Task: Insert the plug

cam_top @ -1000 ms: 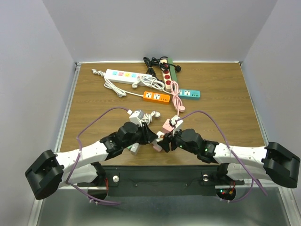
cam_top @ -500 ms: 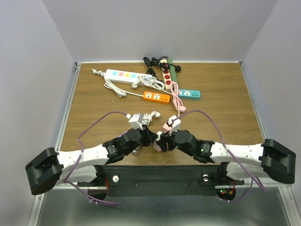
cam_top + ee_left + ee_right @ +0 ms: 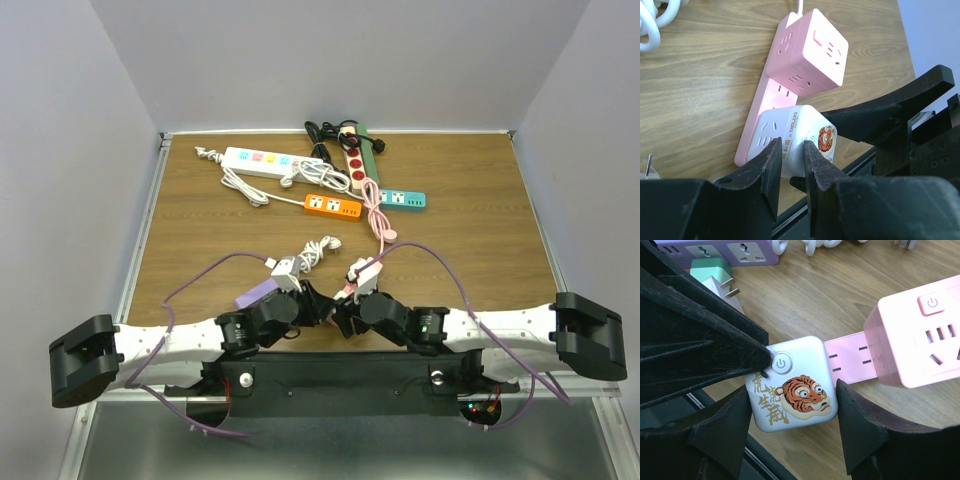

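Observation:
A white cube adapter with a tiger picture [image 3: 790,385] sits plugged onto the near end of a pink power strip [image 3: 850,357], beside a pink cube [image 3: 920,340]. My right gripper [image 3: 794,389] is shut on the white cube, one finger on each side. My left gripper [image 3: 790,150] has its fingers almost together, pinching the cube's corner [image 3: 800,130] by the power button. In the top view both grippers, left [image 3: 322,305] and right [image 3: 345,310], meet low at the table's front edge and hide the cube. The pink strip [image 3: 365,268] trails behind them.
A purple strip [image 3: 262,290] and a green adapter with bare prongs [image 3: 715,275] lie just left of the grippers. White [image 3: 260,160], orange [image 3: 332,206], teal [image 3: 402,200] and red-socket [image 3: 355,165] strips with cords lie at the back. The black front rail [image 3: 330,375] is right below.
Both grippers have drawn back together toward the front edge and sunk lower. The pink strip and its cord followed them. The purple strip now shows beside the left arm.

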### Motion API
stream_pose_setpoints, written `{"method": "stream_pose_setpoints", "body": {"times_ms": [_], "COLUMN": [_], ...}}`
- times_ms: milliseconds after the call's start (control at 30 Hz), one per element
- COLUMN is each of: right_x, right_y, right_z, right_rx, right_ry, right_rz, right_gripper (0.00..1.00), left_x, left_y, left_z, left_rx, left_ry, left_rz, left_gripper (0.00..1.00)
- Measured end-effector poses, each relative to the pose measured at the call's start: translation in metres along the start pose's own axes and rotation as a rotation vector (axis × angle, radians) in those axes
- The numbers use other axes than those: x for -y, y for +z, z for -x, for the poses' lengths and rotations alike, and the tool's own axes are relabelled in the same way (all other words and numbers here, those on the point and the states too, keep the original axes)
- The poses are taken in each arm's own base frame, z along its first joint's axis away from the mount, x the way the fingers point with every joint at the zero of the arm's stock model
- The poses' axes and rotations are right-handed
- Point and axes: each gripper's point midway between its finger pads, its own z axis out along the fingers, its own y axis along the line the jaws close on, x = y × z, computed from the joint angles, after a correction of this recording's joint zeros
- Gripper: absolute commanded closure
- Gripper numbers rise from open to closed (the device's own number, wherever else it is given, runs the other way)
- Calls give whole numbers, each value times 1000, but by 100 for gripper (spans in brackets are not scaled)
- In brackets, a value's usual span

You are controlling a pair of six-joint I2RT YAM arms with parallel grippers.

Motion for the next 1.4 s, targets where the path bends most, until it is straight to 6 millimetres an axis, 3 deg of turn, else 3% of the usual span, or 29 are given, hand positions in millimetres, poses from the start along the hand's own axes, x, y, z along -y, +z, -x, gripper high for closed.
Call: {"method": "stream_pose_setpoints", "body": {"times_ms": [200,400,1200,1267,1333,1367,1400], "right_x": [0,2,-3,-3,-3,-3,-3], "right_y": [0,5,21,21,20,19,18], "right_z": [-2,-3,-3,-3,-3,-3,-3], "right_rx": [-7,-72,-155,-153,-151,-147,-144], "right_ry": [14,-23,-175,-172,-163,-157,-147], "right_rz": [-7,-64,-111,-112,-113,-112,-111], "right_gripper": [99,99,99,99,98,91,85], "left_x": [1,-1,-23,-22,-21,-20,-19], "left_y": [0,3,-8,-8,-8,-8,-8], "left_z": [-2,-2,-2,-1,0,0,-1], "left_rx": [6,14,77,76,73,67,58], "left_ry": [-2,-33,-264,-262,-251,-238,-225], "left_rz": [2,12,19,22,31,43,49], "left_gripper": [89,96,97,91,63,47,42]}}
